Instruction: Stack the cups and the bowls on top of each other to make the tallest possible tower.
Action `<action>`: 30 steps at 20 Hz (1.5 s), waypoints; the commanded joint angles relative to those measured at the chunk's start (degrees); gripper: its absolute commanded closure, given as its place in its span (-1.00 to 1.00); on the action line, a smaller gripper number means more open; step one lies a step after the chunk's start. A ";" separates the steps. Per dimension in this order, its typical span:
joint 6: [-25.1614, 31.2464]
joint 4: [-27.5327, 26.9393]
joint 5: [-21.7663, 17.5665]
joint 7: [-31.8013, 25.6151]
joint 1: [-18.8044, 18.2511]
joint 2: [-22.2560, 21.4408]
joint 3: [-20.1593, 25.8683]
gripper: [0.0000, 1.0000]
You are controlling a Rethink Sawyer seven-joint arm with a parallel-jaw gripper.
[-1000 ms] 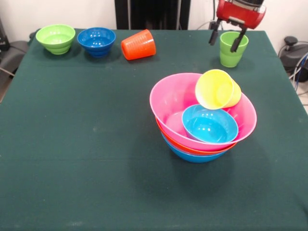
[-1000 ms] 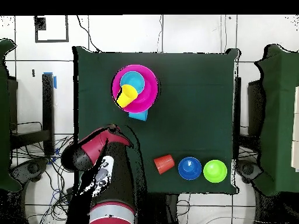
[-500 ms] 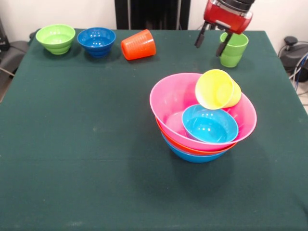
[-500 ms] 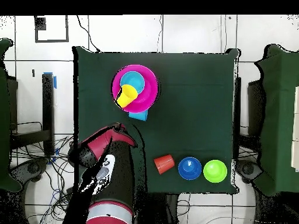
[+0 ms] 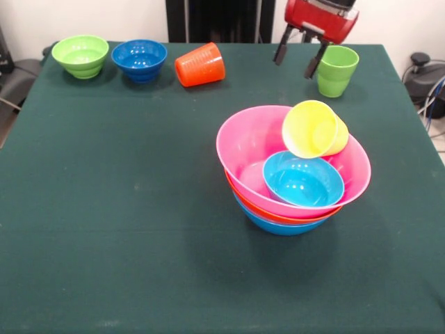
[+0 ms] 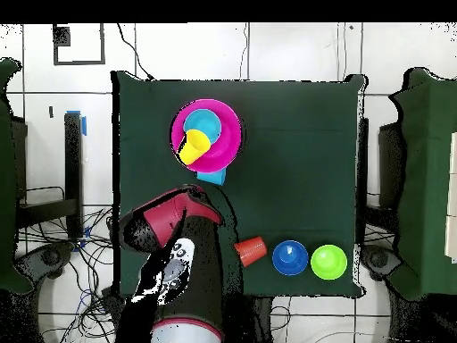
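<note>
My gripper (image 5: 295, 61) is open and empty, raised at the table's far side just left of the upright light green cup (image 5: 336, 69). The tower stands right of centre: a wide pink bowl (image 5: 243, 139) nested in an orange bowl (image 5: 278, 214) and a blue bowl (image 5: 278, 226). A small cyan bowl (image 5: 302, 179) sits inside the pink one. The yellow cup (image 5: 314, 129) lies tilted on its side against the pink rim, over the cyan bowl. The orange ribbed cup (image 5: 200, 65) lies on its side at the back. In the overhead view the arm (image 6: 174, 219) hides the green cup.
A small dark blue bowl (image 5: 139, 59) and a small light green bowl (image 5: 81, 56) stand upright at the far left, beside the orange cup. The green cloth-covered table (image 5: 104, 209) ends close behind these things. Cables and equipment lie beyond its right edge.
In the front view my gripper has moved left and slightly up, from straddling the light green cup to beside it. The cup stays upright in place. Nothing else moved.
</note>
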 commanded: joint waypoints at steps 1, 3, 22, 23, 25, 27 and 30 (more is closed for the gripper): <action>8.31 1.12 5.38 -2.89 -0.25 -6.10 6.87 -1.00; 8.48 1.12 5.79 -3.27 -0.16 -6.21 6.96 -1.00; 0.14 1.96 6.04 -9.47 -6.94 -4.22 22.50 -1.00; 0.34 1.85 6.07 -9.33 -6.95 -4.19 22.70 -1.00; 0.45 1.43 5.83 -8.59 -6.66 -3.97 22.77 -1.00; 0.44 1.21 5.39 -7.88 -6.20 -4.01 22.52 -1.00; 2.36 2.00 5.99 -7.60 -6.03 -5.63 22.72 -1.00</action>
